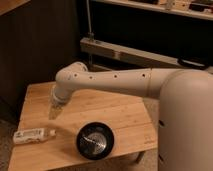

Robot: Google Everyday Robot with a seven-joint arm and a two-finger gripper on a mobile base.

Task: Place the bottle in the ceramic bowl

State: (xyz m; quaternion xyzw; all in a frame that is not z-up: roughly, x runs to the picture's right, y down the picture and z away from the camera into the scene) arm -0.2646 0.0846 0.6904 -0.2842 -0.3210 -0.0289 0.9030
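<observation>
- The robot's white body (187, 125) fills the right side nearest the camera, and its 1 arm (115, 80) reaches left from it over the wooden table (120, 115).
- The ceramic bowl (95, 141), black and glossy with a shiny inside, sits upright near the table's front edge, about midway along it. Nothing shows inside it.
- The bottle (34, 135) lies on its side near the table's front left corner, well left of the bowl and not touching it. It is clear, with a white label, and its narrower end points right, toward the bowl.
- The gripper (53, 115) hangs from the wrist over the left part of the table, pointing down, farther back than the bottle and a little to its right.
- Its 2 fingers stand spread and hold nothing. The bottle lies in front of the fingertips and slightly left of them, near but apart, not between the fingers. The tips look to be above the tabletop, though how high cannot be told.
- The bowl is well to the right of the gripper and nearer the camera.
- Behind the table a pale metal rail (130, 52) runs across, with a thin upright post (89, 20) rising from it against a dark background.
</observation>
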